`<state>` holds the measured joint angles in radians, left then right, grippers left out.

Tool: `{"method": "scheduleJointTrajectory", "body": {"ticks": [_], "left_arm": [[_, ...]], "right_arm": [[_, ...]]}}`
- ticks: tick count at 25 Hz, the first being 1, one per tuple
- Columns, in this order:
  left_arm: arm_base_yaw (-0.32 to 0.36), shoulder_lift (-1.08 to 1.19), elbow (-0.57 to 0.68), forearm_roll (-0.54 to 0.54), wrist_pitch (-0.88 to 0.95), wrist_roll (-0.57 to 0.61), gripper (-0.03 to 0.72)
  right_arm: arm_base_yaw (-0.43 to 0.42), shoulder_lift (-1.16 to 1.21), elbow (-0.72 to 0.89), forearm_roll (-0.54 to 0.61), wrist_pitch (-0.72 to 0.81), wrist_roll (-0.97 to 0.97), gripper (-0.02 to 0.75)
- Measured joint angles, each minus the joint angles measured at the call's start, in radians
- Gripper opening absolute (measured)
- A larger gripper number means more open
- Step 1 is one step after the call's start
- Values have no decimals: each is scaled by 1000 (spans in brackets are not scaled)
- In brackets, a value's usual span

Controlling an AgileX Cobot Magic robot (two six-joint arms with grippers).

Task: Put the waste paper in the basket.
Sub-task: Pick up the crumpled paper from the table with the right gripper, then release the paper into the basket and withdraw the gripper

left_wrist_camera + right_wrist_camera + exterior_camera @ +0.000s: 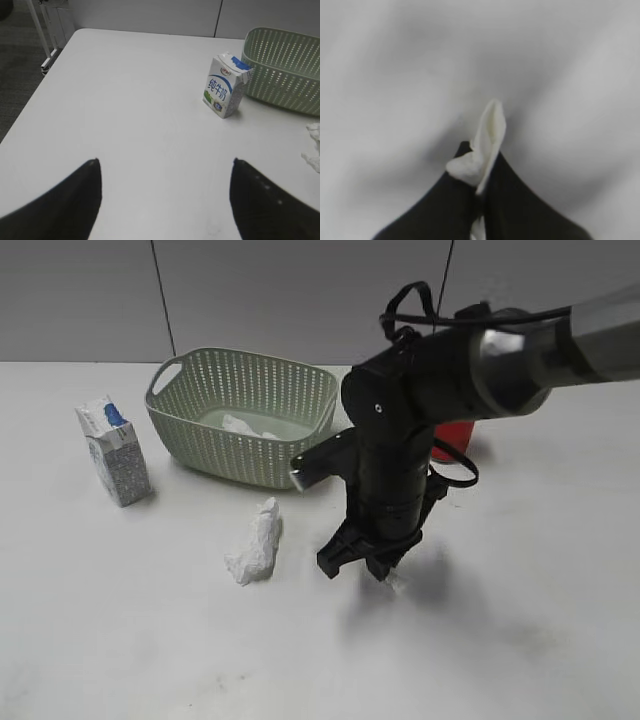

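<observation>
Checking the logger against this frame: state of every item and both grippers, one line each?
right gripper: shut on a paper wad, low over the table
pinched paper wad: held, sticking out between the fingertips
loose paper wad: lying on the table, in front of the basket
basket: upright, one paper wad inside
milk carton: upright, top closed
red can: mostly hidden behind the arm
left gripper: open, holding nothing
</observation>
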<state>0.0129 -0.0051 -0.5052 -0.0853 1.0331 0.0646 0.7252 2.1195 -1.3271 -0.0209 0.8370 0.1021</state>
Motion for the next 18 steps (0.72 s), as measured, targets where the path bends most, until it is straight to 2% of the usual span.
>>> {"method": "scheduleJointTrajectory", "body": {"ticks": [6,10,18], "left_arm": [[0,0,0,0,0,0,591],[0,0,0,0,0,0,591],[0,0,0,0,0,0,591]], "right_arm": [[0,-131,-38,-1,-11,-13,0],[0,-215,-110,-12,-149,-24,-1],[0,-200,-150,-28,-825,-25,-1]]}}
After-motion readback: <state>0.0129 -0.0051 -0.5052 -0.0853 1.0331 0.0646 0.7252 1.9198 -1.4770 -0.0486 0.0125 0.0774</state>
